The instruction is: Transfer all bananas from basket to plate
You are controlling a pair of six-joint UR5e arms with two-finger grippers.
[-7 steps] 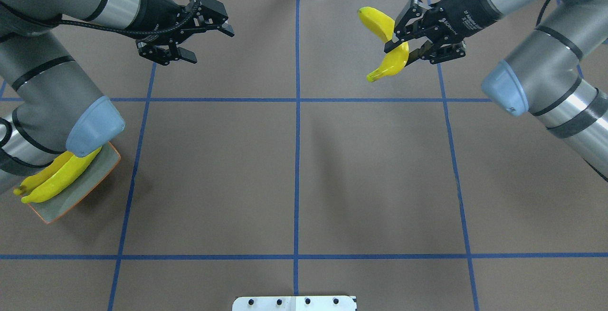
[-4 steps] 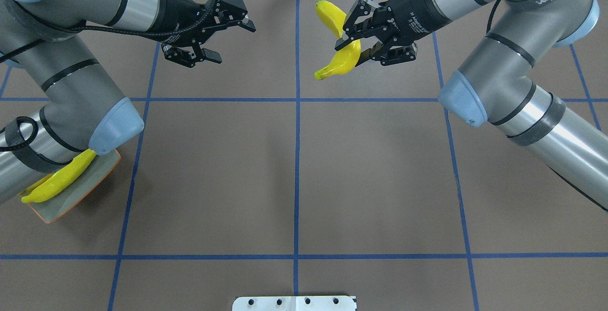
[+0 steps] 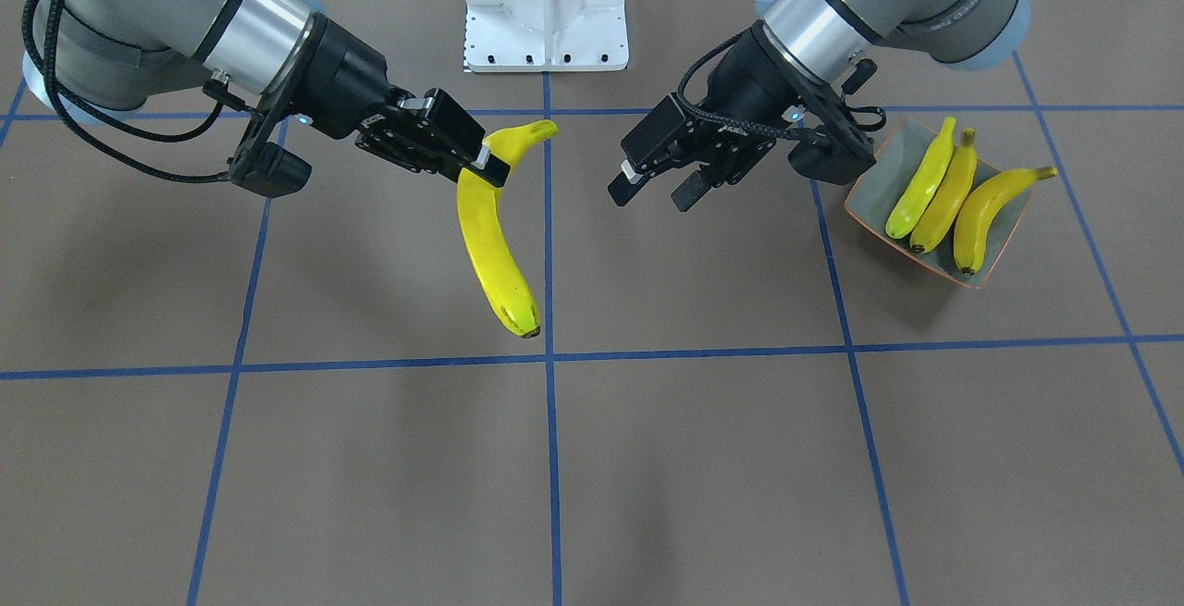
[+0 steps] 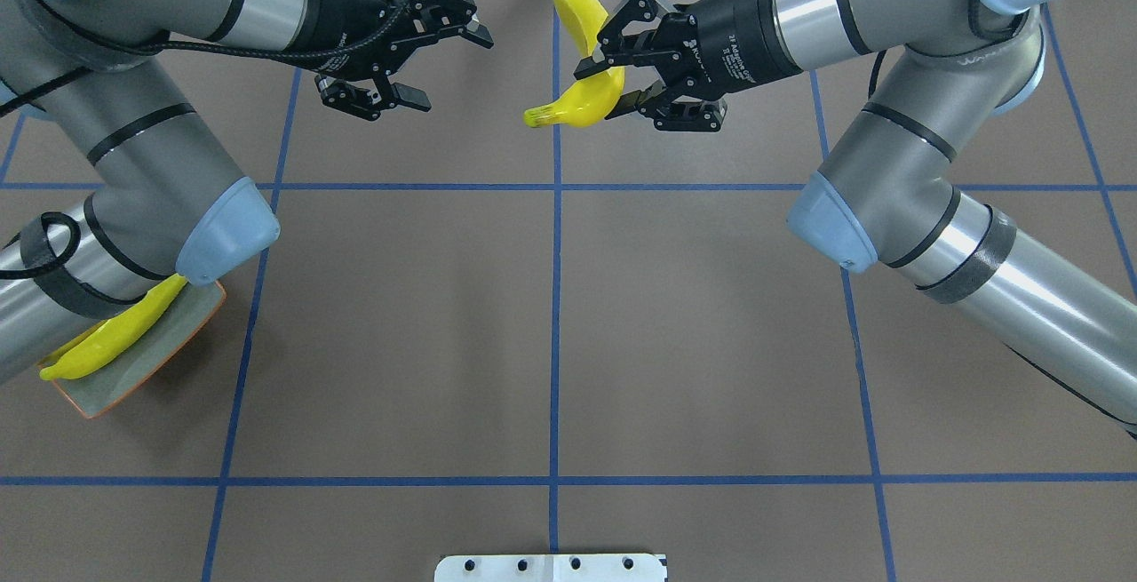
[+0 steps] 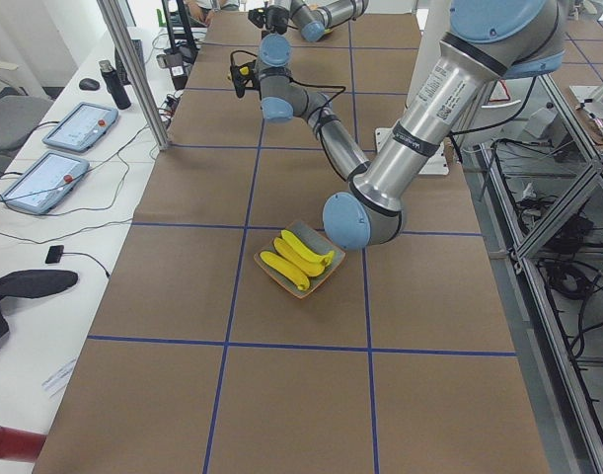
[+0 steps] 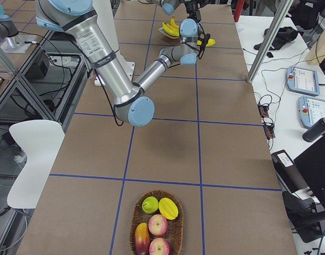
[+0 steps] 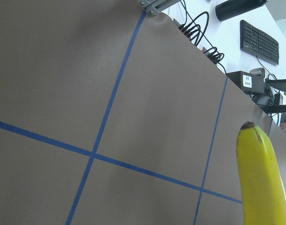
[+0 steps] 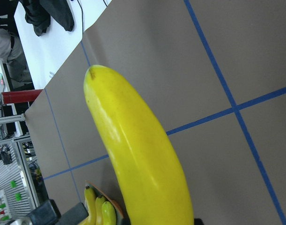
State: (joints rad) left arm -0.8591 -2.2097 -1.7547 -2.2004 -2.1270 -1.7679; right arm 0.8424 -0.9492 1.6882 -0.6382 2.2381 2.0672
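Hanging from the right pincer [image 3: 479, 166], which is clenched on it close to the stem end, the held banana [image 3: 495, 250] is in the air over the middle of the surface [image 3: 388, 458], well apart from the plate [image 3: 874, 191]. Its long axis runs away from the robot's base, crosswise to the line joining the two pincers, and the short stem end pokes toward the plate side. The left pincer [image 3: 652, 196] is released and empty, its jaws spread. It stands between the held banana and the plate, facing the banana with a gap to it, and its arm is much the nearer to the plate. This reads as a hand-over: the left pincer would probably have to close across the banana's body beyond the right pincer's grip, and the crosswise lie suits that. The three bananas [image 3: 945, 190] already in the plate lie side by side and roughly parallel, leaving little bare dish. The left arm's elbow hangs just beside the plate's rim, something to mind on the way back. The basket [image 6: 133, 223], far from the plate at the surface's other end, shows only other fruit [image 6: 158, 225].
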